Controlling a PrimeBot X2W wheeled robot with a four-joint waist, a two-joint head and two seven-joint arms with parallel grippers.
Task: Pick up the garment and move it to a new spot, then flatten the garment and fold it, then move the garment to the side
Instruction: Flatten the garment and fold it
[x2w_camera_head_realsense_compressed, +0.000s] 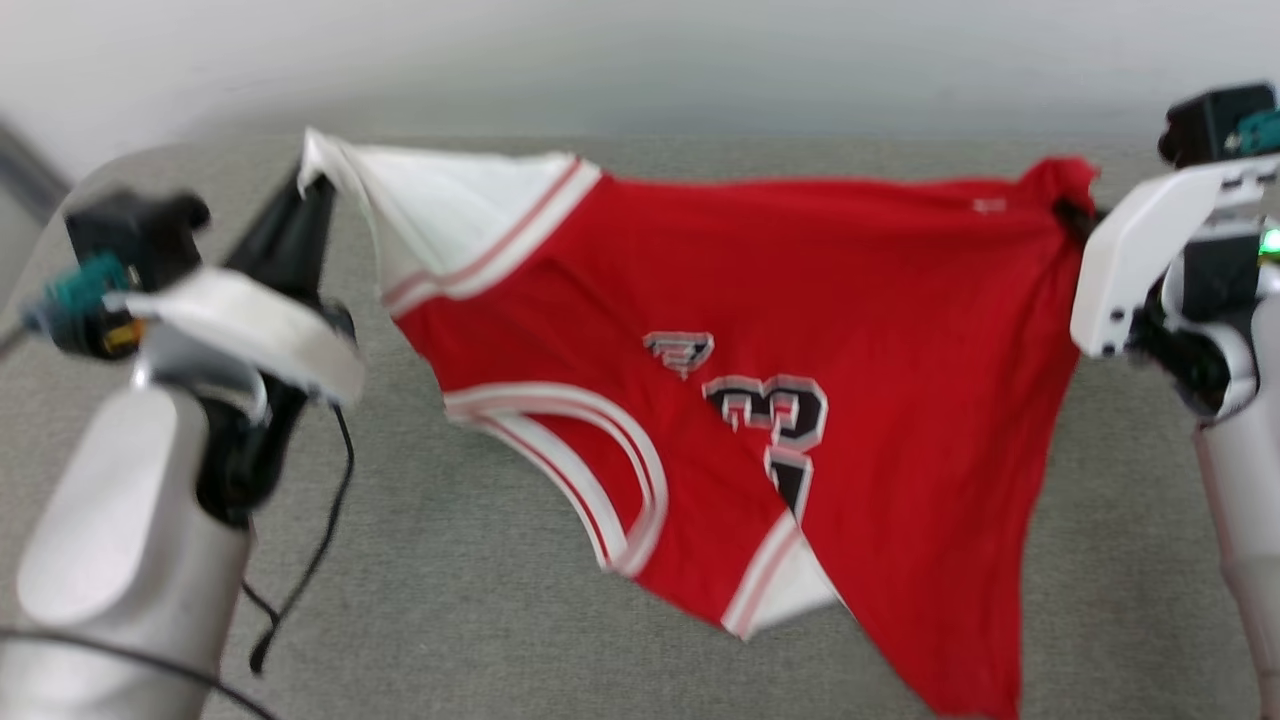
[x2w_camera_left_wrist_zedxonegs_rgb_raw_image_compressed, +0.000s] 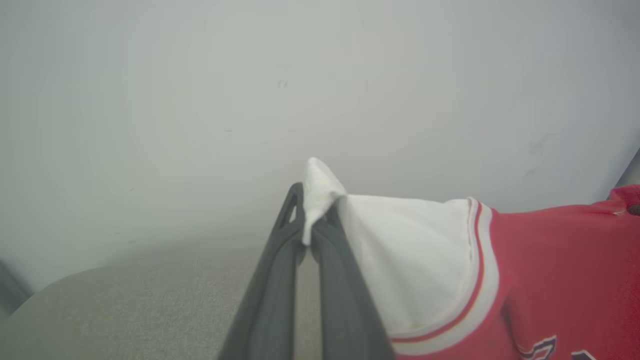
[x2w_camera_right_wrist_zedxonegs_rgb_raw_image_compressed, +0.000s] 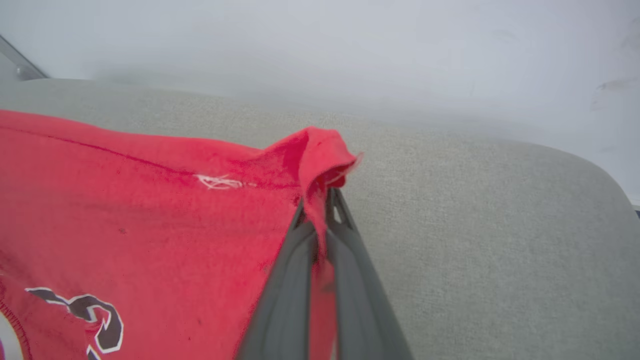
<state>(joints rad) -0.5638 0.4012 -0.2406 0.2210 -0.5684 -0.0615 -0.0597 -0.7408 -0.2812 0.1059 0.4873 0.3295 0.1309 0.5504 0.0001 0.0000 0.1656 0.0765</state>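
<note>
Head view: the red jersey (x2w_camera_head_realsense_compressed: 800, 330) is being held up, stretched between the two grippers above the grey cloth-covered counter (x2w_camera_head_realsense_compressed: 480, 600). Its lower part is hanging slack, and whether that edge is touching the counter cannot be told. The tip of the white sleeve (x2w_camera_left_wrist_zedxonegs_rgb_raw_image_compressed: 320, 185) is being pinched by the left gripper (x2w_camera_head_realsense_compressed: 308, 190), whose fingers (x2w_camera_left_wrist_zedxonegs_rgb_raw_image_compressed: 270, 295) are being pressed shut on it. A bunched red corner (x2w_camera_right_wrist_zedxonegs_rgb_raw_image_compressed: 320, 155) is being clamped likewise by the closed fingers of the right gripper (x2w_camera_head_realsense_compressed: 1068, 215).

The carrying step is judged to be in hand: the jersey is being lifted for a new spot, with flattening and folding not yet begun. For the next move, firm grips and even tension are being called for, with the hanging edge lowered first so that the cloth is laid flat.
</note>
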